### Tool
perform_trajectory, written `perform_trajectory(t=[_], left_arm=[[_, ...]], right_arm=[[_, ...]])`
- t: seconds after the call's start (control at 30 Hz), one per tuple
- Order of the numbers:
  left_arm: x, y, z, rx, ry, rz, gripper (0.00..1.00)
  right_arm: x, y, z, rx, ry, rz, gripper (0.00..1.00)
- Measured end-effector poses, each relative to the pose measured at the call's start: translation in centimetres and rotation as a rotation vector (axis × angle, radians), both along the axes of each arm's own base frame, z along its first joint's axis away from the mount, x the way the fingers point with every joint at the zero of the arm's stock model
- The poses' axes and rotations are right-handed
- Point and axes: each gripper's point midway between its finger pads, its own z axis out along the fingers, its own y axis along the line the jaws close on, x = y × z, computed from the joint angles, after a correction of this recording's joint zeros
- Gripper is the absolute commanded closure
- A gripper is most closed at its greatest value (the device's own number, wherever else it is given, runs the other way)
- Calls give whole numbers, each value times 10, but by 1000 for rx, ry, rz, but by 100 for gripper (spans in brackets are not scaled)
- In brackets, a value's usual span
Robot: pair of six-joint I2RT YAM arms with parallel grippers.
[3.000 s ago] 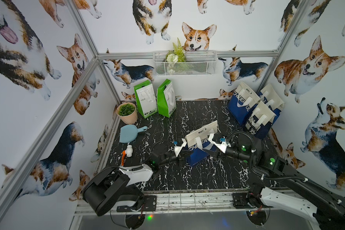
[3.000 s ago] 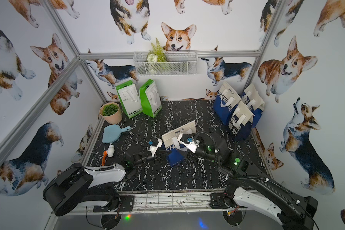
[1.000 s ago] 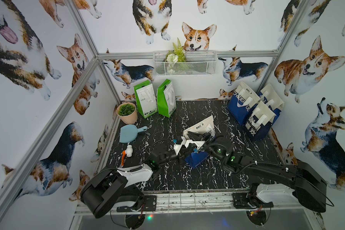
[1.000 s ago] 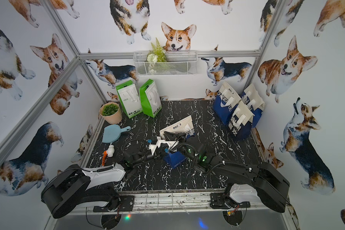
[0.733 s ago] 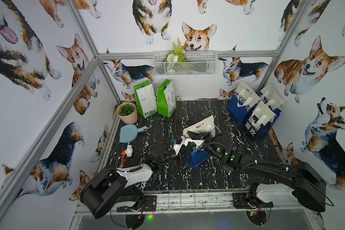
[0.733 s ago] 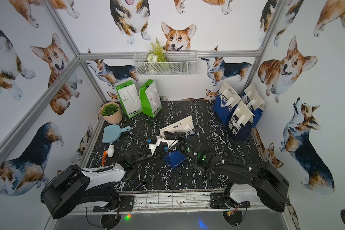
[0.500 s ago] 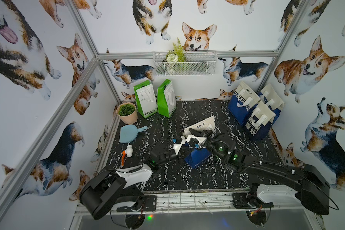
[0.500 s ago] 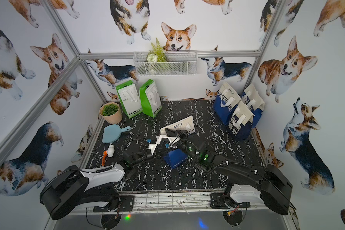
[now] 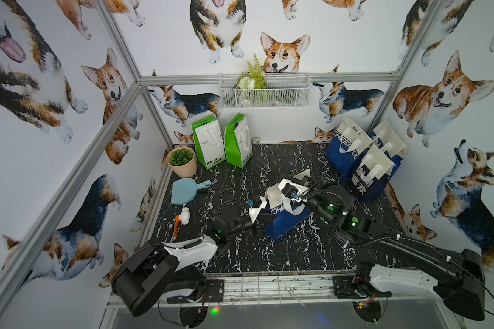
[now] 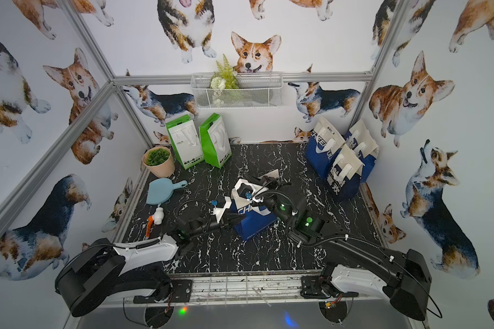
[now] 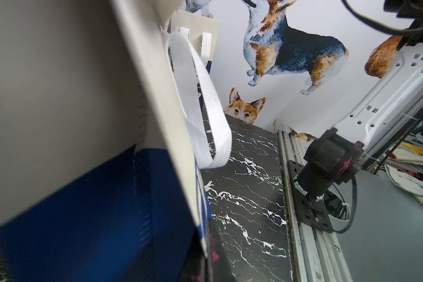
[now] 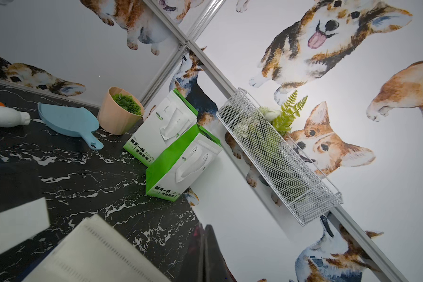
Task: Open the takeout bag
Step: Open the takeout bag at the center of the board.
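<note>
The takeout bag (image 9: 285, 219) is blue below and white above, and it stands mid-table, leaning. My left gripper (image 9: 268, 220) reaches in from the near left and is shut on the bag's front panel edge. In the left wrist view that edge runs down between the dark jaws of the left gripper (image 11: 209, 258), and a white strap handle (image 11: 205, 109) hangs loose. My right gripper (image 9: 298, 179) hovers over the bag's top rear. In the right wrist view the right gripper (image 12: 204, 232) is shut with nothing showing between the fingers. The bag's white panel (image 12: 95, 256) is near the gripper.
Two green-and-white bags (image 9: 208, 142) (image 9: 238, 139) stand at the back. A cluster of blue bags (image 9: 362, 159) fills the back right corner. At the left are a plant pot (image 9: 181, 161), a blue scoop (image 9: 186, 190) and a white bottle (image 9: 184, 215). A wire basket (image 9: 264, 91) hangs on the rear wall.
The right arm swung from the bag's right side to over its top, then drew back and to the right. The bag's white top shifted with it. The left gripper kept its hold.
</note>
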Motion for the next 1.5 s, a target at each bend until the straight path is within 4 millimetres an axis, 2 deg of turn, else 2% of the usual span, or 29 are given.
perform_trajectory(t=[0.03,0.07,0.1,0.13,0.33,0.53,0.6,0.9,1.07,1.27,1.5], left_arm=[[-1,0,1,-1,-4,-1,100],[-1,1,2,-2,-6,-1,100],[-1,1,2,-2,-6,-1,100],[-1,1,2,-2,-7,1,100],[-4,0,1,4,-4,-5,100],[-4,0,1,4,-4,-6,100],[-4,0,0,5,-3,-7,100],[-4,-1,-2,9,3,-9,100],[-4,-1,-2,10,3,-9,100],[-4,-1,-2,10,3,-9,100],[-4,-1,-2,10,2,-9,100]], right_arm=[[-5,-1,-6,-14,12,21,77],[-10,-1,-11,-25,22,44,70],[-15,-2,-17,-37,30,68,63],[-21,-2,-24,-58,40,97,61],[-46,7,-62,-201,57,256,59],[-47,19,-86,-291,57,291,59],[-45,21,-87,-301,46,285,59],[-30,20,-69,-231,-29,205,59],[-29,22,-63,-238,-53,202,59],[-26,25,-68,-265,-59,205,58],[-20,27,-75,-285,-51,184,62]])
